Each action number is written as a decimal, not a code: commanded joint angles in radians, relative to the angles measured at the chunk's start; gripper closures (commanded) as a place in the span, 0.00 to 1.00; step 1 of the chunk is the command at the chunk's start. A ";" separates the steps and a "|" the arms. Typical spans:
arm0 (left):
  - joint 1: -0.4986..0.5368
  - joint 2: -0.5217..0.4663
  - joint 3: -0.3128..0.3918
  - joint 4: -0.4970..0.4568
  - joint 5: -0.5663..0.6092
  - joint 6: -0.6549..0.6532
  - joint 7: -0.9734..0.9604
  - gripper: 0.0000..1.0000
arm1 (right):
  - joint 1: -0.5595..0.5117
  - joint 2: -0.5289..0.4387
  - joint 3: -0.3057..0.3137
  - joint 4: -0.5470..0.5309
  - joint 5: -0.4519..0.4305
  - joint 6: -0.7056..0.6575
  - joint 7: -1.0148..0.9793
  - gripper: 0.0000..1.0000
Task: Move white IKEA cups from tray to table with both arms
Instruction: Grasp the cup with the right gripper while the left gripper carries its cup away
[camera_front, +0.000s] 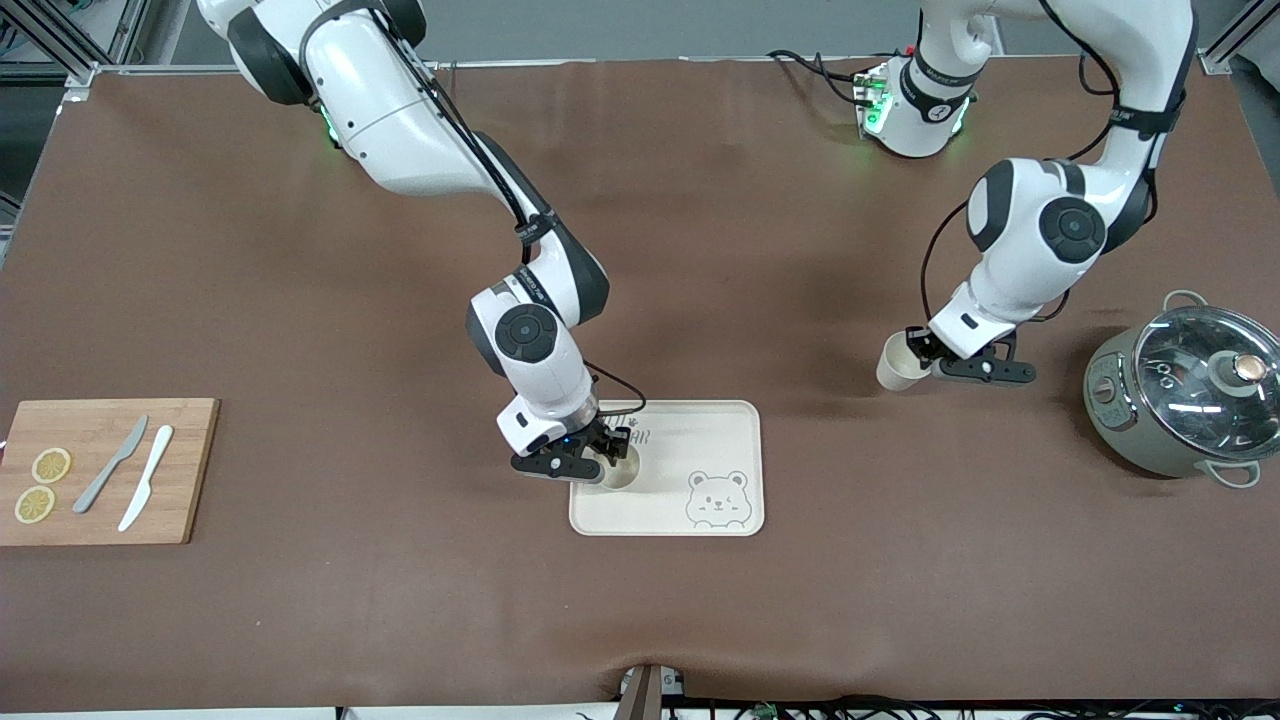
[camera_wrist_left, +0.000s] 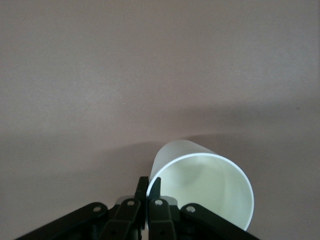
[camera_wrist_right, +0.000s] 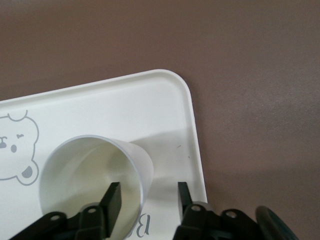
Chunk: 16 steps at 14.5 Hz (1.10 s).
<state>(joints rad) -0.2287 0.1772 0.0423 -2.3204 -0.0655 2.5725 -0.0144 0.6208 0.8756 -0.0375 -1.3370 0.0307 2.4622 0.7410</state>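
Note:
One white cup (camera_front: 622, 474) stands upright on the bear-printed tray (camera_front: 700, 440), at the tray's end toward the right arm. My right gripper (camera_front: 608, 458) is open astride its rim: in the right wrist view (camera_wrist_right: 149, 190) one finger is inside the cup (camera_wrist_right: 90, 175) and the other is outside, apart from the wall. My left gripper (camera_front: 925, 355) is shut on the rim of the second white cup (camera_front: 898, 368) and holds it tilted above the bare mat. In the left wrist view the fingers (camera_wrist_left: 148, 187) pinch that cup's (camera_wrist_left: 205, 185) wall.
A grey-green pot with a glass lid (camera_front: 1190, 395) stands toward the left arm's end. A wooden cutting board (camera_front: 100, 470) with two knives and lemon slices lies toward the right arm's end. The bear print (camera_front: 718, 498) marks the tray's near part.

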 joint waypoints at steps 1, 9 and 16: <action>0.014 0.037 -0.010 0.004 -0.025 0.041 0.037 1.00 | 0.010 0.010 -0.010 0.022 -0.017 -0.003 0.029 0.93; 0.048 0.062 -0.010 0.006 -0.025 0.048 0.086 1.00 | 0.013 -0.004 -0.009 0.024 -0.015 -0.017 0.067 1.00; 0.048 0.088 -0.010 0.009 -0.025 0.081 0.086 1.00 | -0.111 -0.263 -0.002 0.021 0.021 -0.414 -0.164 1.00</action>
<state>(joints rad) -0.1885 0.2593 0.0411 -2.3181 -0.0658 2.6390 0.0430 0.5654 0.7226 -0.0543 -1.2734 0.0339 2.1478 0.6818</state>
